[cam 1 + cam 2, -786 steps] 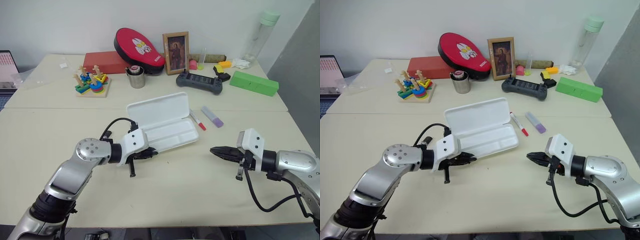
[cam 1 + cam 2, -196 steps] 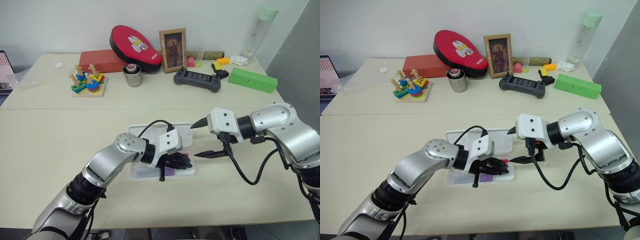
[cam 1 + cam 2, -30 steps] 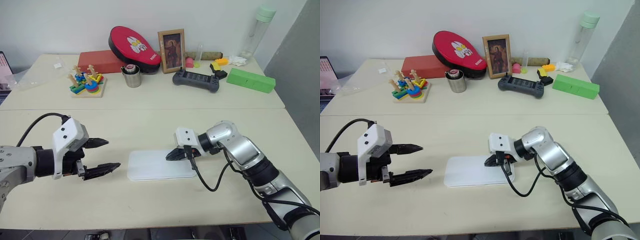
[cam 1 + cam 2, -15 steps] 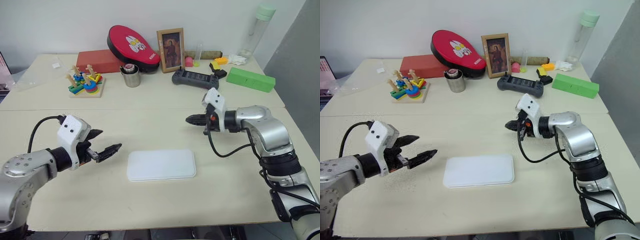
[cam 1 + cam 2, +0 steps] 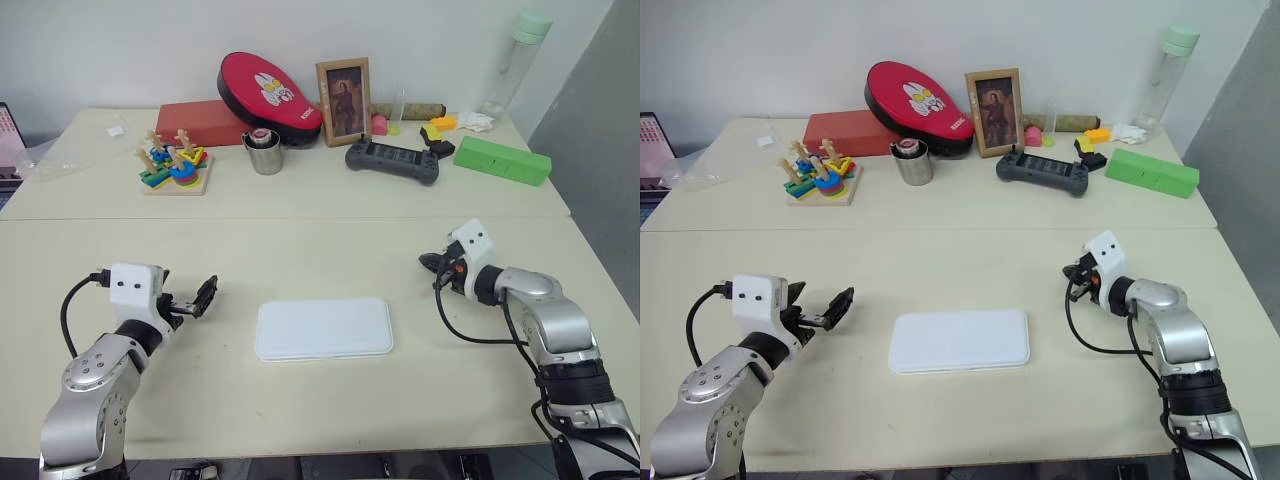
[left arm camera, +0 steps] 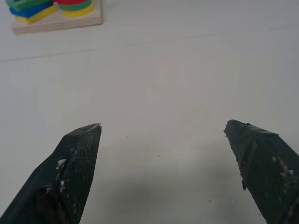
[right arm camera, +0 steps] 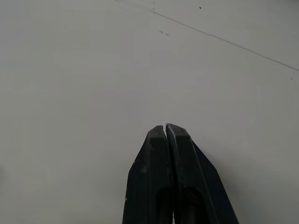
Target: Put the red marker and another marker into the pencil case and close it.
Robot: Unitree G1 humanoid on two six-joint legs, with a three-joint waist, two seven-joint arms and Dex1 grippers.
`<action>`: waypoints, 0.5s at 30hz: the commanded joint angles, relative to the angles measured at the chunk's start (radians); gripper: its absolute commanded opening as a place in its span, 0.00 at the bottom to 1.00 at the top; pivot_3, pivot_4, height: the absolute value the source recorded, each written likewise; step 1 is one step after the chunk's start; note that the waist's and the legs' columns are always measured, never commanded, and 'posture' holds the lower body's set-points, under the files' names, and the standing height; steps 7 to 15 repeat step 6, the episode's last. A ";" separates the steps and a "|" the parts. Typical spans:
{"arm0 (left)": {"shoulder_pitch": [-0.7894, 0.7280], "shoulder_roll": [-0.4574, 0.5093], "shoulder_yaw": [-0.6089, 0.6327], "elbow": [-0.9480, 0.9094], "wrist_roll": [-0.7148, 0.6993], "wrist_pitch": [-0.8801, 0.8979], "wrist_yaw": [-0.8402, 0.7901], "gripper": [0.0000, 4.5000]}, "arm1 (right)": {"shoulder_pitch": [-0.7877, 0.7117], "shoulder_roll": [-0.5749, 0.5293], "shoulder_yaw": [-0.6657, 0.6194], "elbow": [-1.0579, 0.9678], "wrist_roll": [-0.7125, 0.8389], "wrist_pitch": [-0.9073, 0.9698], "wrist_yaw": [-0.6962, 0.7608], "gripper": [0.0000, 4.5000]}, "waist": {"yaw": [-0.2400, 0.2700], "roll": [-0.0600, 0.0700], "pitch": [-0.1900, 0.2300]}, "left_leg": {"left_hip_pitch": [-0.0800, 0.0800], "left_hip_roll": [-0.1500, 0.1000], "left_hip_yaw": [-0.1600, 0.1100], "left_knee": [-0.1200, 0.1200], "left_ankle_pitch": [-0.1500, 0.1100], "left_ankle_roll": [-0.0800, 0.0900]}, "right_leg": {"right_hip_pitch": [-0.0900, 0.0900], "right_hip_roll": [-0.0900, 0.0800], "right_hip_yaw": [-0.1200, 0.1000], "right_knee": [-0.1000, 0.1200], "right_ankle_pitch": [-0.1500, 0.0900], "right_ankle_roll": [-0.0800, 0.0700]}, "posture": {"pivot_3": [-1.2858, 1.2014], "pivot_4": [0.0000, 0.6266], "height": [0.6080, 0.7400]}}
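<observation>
1. the pencil case (image 5: pixel 323 328) lies flat on the near table (image 5: pixel 300 410) with its lid down, in the middle between the two arms.
2. the red marker and the other marker cannot be seen anywhere on the table top.
3. the left gripper (image 5: pixel 198 299) hangs over bare table on the left, well apart from the case, its two black fingers (image 6: pixel 74 163) spread wide with nothing between them.
4. the right gripper (image 5: pixel 430 263) sits to the right of the case and a little farther back, also apart from it, with its fingers (image 7: pixel 159 177) pressed together and holding nothing.
5. a wooden stacking toy (image 5: pixel 173 168) stands on the far table to the left, with a metal cup (image 5: pixel 266 153) beside it.
6. behind these lie a red box (image 5: pixel 205 122) and a red oval pad (image 5: pixel 263 92), next to a framed picture (image 5: pixel 344 88).
7. a black controller (image 5: pixel 392 160), a green box (image 5: pixel 502 160) and a clear bottle (image 5: pixel 512 62) fill the far right side.
</observation>
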 commanded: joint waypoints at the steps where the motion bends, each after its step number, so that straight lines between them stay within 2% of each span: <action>1: -0.003 0.010 0.034 -0.039 -0.021 -0.012 -0.008 1.00 | 0.000 0.011 -0.052 -0.048 0.034 0.003 -0.039 0.01 | 0.000 0.000 0.000 | 0.000 0.000 0.000 0.000 0.000 0.000 | 0.000 0.000 0.000 0.000 0.000 0.000 | 0.52 0.24 1.00; 15: 0.004 0.029 0.047 -0.051 -0.051 -0.030 -0.057 1.00 | 0.020 -0.005 -0.045 -0.049 0.012 -0.055 -0.054 0.01 | 0.000 0.000 0.000 | 0.000 0.000 0.000 0.000 0.000 0.000 | 0.000 0.000 0.000 0.000 0.000 0.000 | 0.52 0.24 1.00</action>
